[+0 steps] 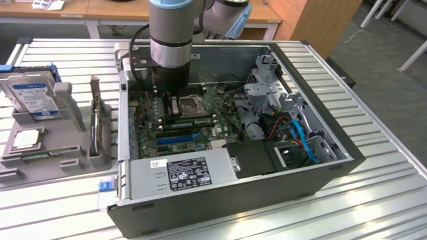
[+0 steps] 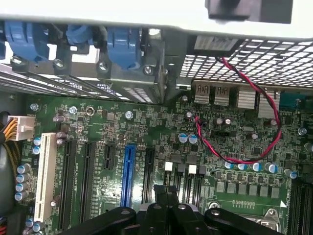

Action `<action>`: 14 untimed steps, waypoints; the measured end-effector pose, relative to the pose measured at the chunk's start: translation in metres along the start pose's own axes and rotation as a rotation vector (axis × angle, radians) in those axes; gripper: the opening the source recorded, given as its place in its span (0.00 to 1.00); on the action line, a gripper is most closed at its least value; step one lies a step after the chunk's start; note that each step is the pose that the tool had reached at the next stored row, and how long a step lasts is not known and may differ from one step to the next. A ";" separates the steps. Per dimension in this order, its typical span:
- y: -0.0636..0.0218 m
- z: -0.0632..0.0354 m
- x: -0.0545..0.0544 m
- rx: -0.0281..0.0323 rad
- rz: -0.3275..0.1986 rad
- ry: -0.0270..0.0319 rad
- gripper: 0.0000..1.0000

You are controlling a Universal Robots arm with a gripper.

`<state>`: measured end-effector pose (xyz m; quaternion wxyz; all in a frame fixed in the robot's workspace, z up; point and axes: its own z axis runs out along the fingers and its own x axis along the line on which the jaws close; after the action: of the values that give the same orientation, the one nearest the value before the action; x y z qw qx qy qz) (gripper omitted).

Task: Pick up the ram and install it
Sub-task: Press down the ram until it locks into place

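The ram [image 1: 41,154], a long thin green stick, lies flat in the slot behind the empty front one of the grey holder [image 1: 67,130] at the exterior view's left, outside the computer. My gripper [image 1: 167,95] hangs inside the open computer case [image 1: 233,195], low over the green motherboard [image 2: 161,127] near the processor socket [image 1: 187,106]. In the wrist view the gripper [image 2: 166,190] is shut, its two black fingers pressed together with nothing between them, just above the row of black expansion slots beside the blue slot [image 2: 128,174].
The grey holder also carries a silver hard drive [image 1: 32,95] with a blue label, an upright expansion card [image 1: 97,117] and a processor chip [image 1: 28,139]. Inside the case are the power supply [image 1: 183,175], a drive cage [image 1: 267,92], blue cables [image 1: 301,140] and a red-black wire [image 2: 266,132].
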<state>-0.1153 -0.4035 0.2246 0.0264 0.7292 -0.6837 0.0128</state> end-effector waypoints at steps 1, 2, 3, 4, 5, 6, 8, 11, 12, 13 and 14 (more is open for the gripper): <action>0.0001 0.0003 0.000 0.0001 0.000 -0.0001 0.11; 0.0002 0.0010 0.000 0.0000 0.000 0.0001 0.11; 0.0002 0.0017 0.000 0.0000 0.000 0.0001 0.11; 0.0003 0.0024 0.000 -0.0001 0.000 0.0001 0.11; 0.0003 0.0025 0.000 -0.0001 0.000 0.0003 0.11; 0.0003 0.0025 0.000 -0.0001 0.000 0.0004 0.11; 0.0003 -0.0029 0.000 0.0007 0.000 -0.0005 0.11; 0.0005 -0.0113 0.001 0.0001 0.000 0.0000 0.11; -0.0009 -0.0127 0.001 0.0000 0.000 -0.0002 0.11; -0.0043 -0.0141 0.001 -0.0004 0.000 -0.0005 0.11; -0.0085 -0.0156 0.001 -0.0015 0.000 -0.0011 0.11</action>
<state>-0.1065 -0.4034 0.2401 0.0266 0.7291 -0.6838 0.0119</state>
